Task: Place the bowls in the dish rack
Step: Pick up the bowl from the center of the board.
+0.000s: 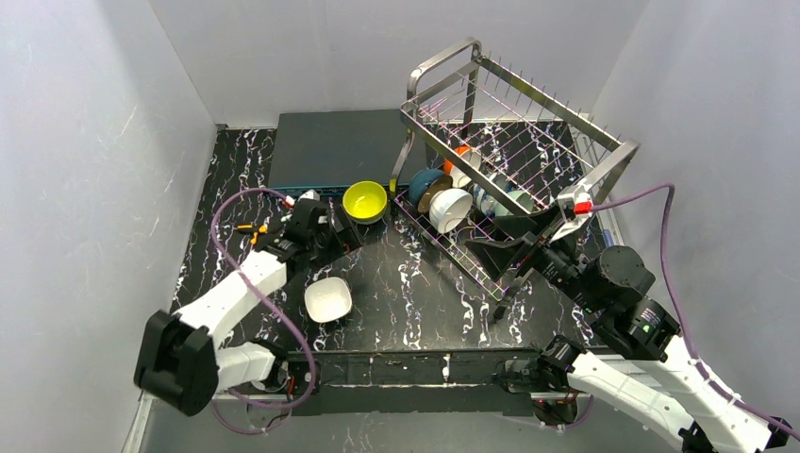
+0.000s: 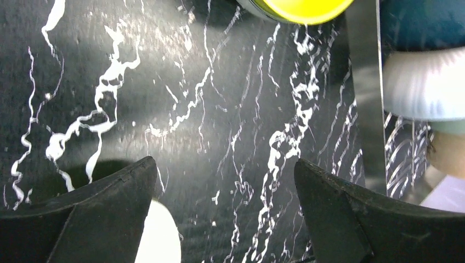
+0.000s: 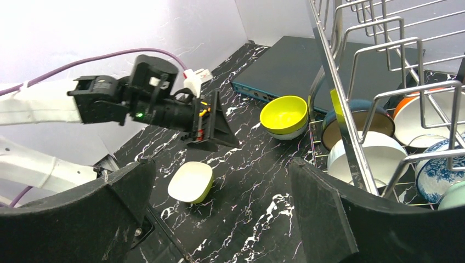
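Observation:
A yellow-green bowl [image 1: 365,201] sits on the black marbled table just left of the dish rack [image 1: 604,160]. A white bowl with a green outside [image 1: 328,300] lies nearer the arms. My left gripper [image 1: 340,232] hangs open between the two, nothing in it; in its wrist view the yellow-green bowl [image 2: 299,8] is ahead and the white bowl [image 2: 159,235] is under the left finger. My right gripper [image 1: 503,241] is open and empty at the rack's near end. The rack's lower tier holds several bowls: dark blue [image 1: 426,181], white [image 1: 451,209], orange [image 1: 459,156].
A flat dark grey-blue box [image 1: 335,146] lies at the back, behind the yellow-green bowl. White walls close in on the left, back and right. Purple cables loop off both arms. The rack's upper tier of prongs [image 3: 384,49] overhangs the stacked bowls.

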{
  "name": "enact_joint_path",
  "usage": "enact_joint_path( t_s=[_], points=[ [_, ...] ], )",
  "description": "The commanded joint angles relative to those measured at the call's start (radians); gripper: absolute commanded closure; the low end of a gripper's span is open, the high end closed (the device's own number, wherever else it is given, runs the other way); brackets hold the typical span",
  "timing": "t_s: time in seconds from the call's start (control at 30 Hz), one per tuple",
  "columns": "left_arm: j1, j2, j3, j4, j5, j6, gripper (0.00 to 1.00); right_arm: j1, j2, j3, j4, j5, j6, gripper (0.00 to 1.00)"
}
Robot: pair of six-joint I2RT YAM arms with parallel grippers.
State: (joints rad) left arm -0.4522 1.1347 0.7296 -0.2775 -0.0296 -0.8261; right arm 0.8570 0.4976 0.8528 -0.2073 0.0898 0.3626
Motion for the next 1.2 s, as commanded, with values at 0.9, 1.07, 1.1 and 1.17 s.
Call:
enact_joint_path(
  t_s=[0.9, 1.07, 1.1, 1.17],
  points=[
    [0.147, 0.538, 0.384, 0.088, 0.060, -0.106, 0.89, -0.004, -0.023, -0.009, -0.040, 0.050, -0.005, 0.01],
    [0.147, 0.500, 0.361, 0.080, 0.070, -0.094, 1.00, -0.004, -0.015, -0.007, -0.036, 0.044, -0.005, 0.01],
    [0.147, 0.482, 0.350, 0.078, 0.063, -0.092, 1.00, -0.004, -0.012, -0.007, -0.034, 0.043, -0.007, 0.01],
    [0.147, 0.441, 0.322, 0.080, 0.055, -0.089, 1.00, -0.003, -0.008, -0.005, -0.030, 0.041, -0.009, 0.01]
  ],
)
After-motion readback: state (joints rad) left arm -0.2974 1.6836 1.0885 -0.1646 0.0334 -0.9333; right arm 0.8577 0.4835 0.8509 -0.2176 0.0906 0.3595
